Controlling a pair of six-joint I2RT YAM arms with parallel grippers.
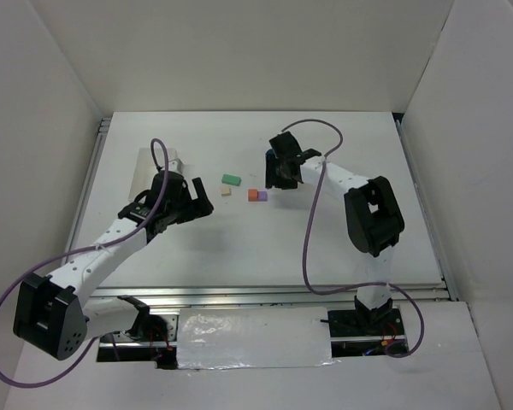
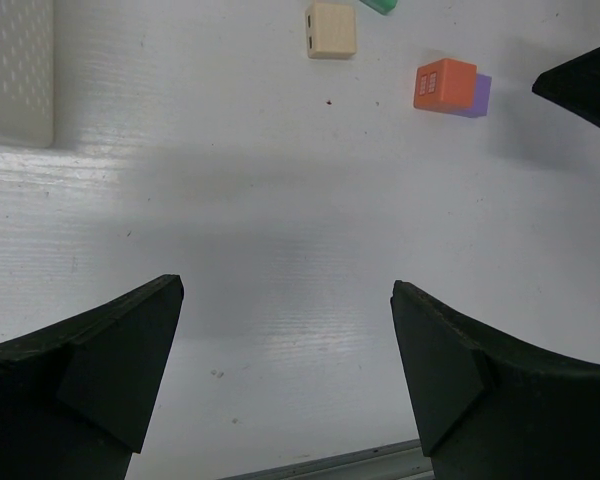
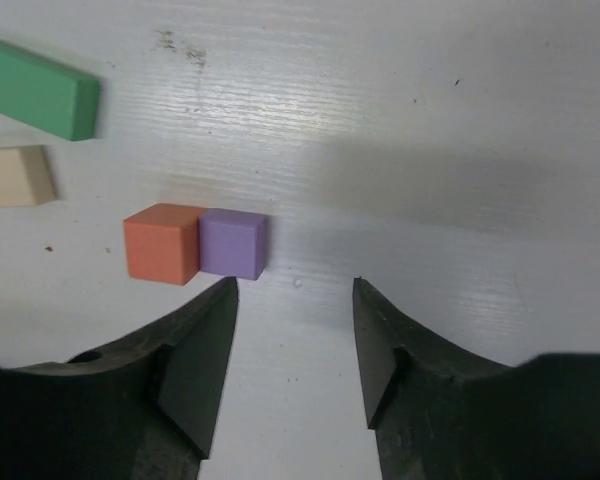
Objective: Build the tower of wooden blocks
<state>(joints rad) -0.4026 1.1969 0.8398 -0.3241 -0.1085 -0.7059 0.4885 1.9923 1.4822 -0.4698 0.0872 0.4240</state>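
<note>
No word, number or brand is showing legibly in any of the three views. In the left wrist view the orange block (image 2: 445, 85) is carrying a small pale printed pattern on one face, something like a grid of little squares, but it is not resolving into any letter or figure. The cream block (image 2: 331, 30) is showing two tiny dark marks on its side, and these too are staying too small to read.
</note>
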